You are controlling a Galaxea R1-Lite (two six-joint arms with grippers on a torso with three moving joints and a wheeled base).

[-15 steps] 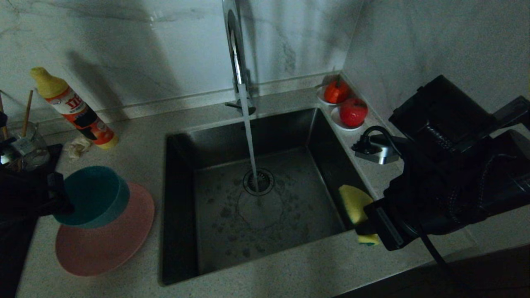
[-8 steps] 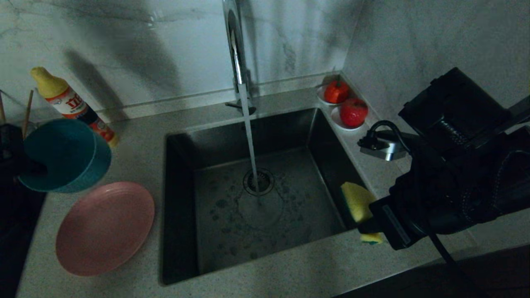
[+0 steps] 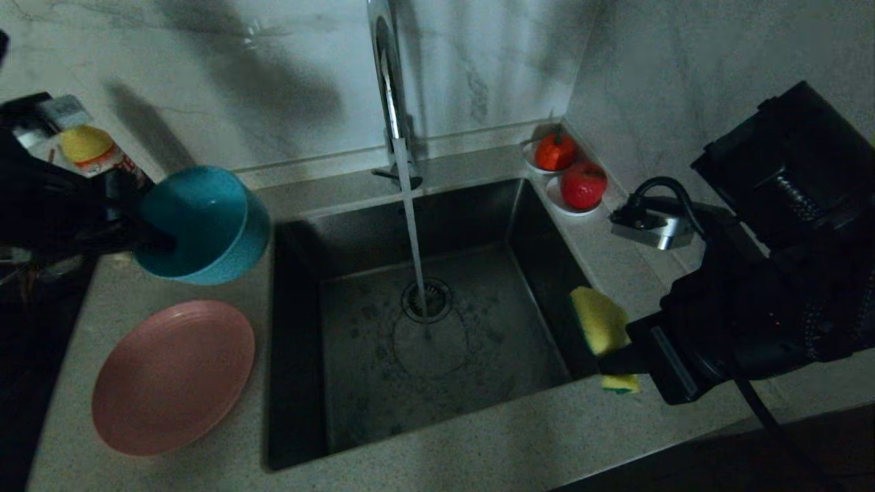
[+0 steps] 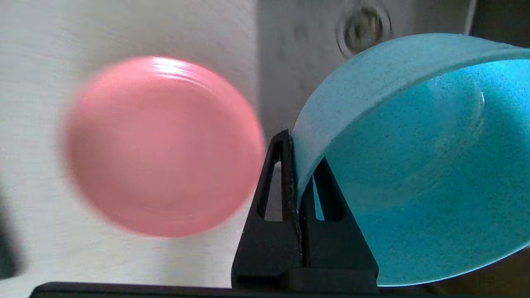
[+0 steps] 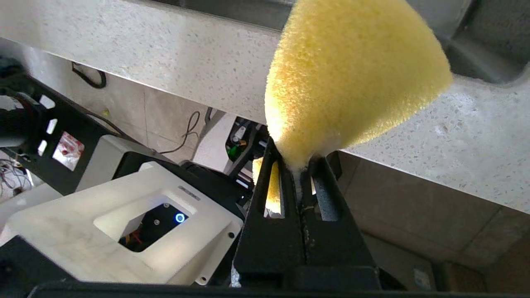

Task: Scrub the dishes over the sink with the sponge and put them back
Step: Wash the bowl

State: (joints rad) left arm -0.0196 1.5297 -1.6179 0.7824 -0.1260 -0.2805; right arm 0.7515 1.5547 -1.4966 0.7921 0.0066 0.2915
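Observation:
My left gripper is shut on the rim of the teal-blue bowl, which hangs tilted in the air over the counter just left of the sink. The pink plate lies flat on the counter below it. My right gripper is shut on the yellow sponge at the sink's front right corner. Water runs from the chrome faucet onto the drain. The chopsticks are hidden.
A yellow-capped detergent bottle stands at the back left, partly behind my left arm. Two white saucers with red fruit sit in the back right corner beside the wall. A small metal fitting with a black cable is part of my right arm, held above the counter right of the sink.
My left gripper has lifted the bowl off the pink plate and carried it up and to the right toward the sink. The right arm with the sponge has barely shifted.

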